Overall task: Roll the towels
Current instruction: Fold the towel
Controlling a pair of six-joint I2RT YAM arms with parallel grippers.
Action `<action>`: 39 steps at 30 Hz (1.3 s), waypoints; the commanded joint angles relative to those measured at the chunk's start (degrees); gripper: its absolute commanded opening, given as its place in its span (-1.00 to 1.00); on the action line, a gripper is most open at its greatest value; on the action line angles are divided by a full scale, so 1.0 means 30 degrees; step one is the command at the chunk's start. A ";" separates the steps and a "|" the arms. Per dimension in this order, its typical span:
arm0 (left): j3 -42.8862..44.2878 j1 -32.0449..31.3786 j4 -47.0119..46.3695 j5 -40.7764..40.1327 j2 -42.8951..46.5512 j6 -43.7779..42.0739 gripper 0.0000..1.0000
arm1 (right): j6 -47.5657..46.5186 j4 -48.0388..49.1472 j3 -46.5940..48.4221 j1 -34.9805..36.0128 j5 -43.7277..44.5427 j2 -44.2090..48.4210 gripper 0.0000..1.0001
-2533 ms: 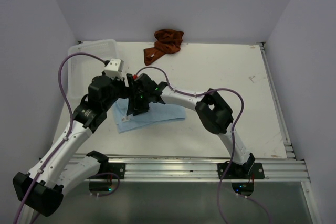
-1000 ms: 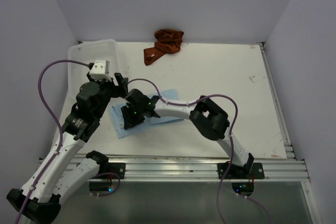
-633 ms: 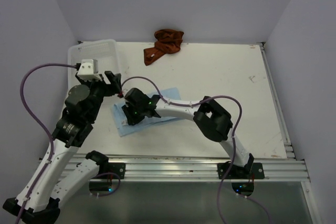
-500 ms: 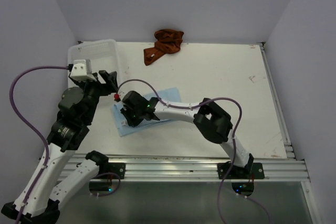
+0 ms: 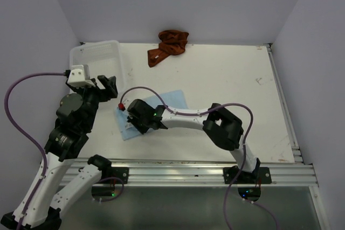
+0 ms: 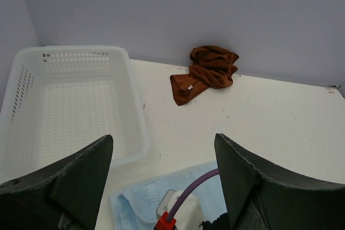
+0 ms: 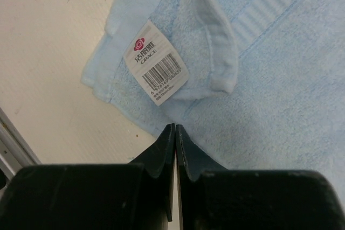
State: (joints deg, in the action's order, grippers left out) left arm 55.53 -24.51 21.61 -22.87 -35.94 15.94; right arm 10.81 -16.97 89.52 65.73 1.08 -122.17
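Right gripper [image 7: 175, 127] (fingers pressed together): its tips meet at the edge of the blue towel [image 7: 280, 79], just short of the folded corner bearing a white label [image 7: 160, 70]; whether cloth is caught cannot be told. Left gripper [image 6: 163, 137] is spread wide above the table [image 6: 280, 117]; the basket [image 6: 135, 127] lies ahead-left and the crumpled brown towel [image 6: 207, 71] lies far ahead.

Top camera overlooks the whole table [image 5: 226, 79]; both wrist cameras share its blue towel [image 7: 280, 79], right closest.

White table [image 5: 226, 79] — mesh basket [image 5: 97, 57] far-left, rust towel [image 5: 168, 46] at back, blue towel [image 5: 175, 99] near-left.
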 commanded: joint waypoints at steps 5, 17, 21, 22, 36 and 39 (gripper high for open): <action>-0.0140 -0.0003 0.0181 -0.0870 0.0438 0.0310 0.61 | 0.0526 0.1056 -0.0217 -0.0084 0.1690 0.2138 -0.71; -0.0404 -0.0003 0.0386 -0.1985 0.0321 -0.0188 0.61 | 0.5039 0.3752 -0.1246 -0.2252 -0.1236 0.2433 -0.19; -0.0491 -0.0003 0.0269 -0.1956 0.0262 -0.0247 0.62 | 0.5274 0.3607 -0.0427 -0.2517 -0.1795 0.1730 -0.14; -0.0492 -0.0003 0.0298 -0.1956 0.0233 -0.0276 0.62 | 0.5274 0.3520 -0.0337 -0.2517 -0.1854 0.1613 -0.13; -0.0843 -0.0003 0.0005 -0.1868 0.0263 -0.0481 0.63 | 0.5655 0.3695 0.0366 -0.2546 -0.2792 0.0001 -0.09; -0.0901 -0.0003 0.0005 -0.1838 0.0321 -0.0481 0.64 | 0.5655 0.3606 0.0659 -0.2546 -0.2967 -0.0263 -0.13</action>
State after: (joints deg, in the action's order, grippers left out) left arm 53.43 -24.51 22.46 -27.62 -35.22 15.40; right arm 27.22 -7.66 88.27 58.08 -6.28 -122.67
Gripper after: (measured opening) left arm 0.815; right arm 0.447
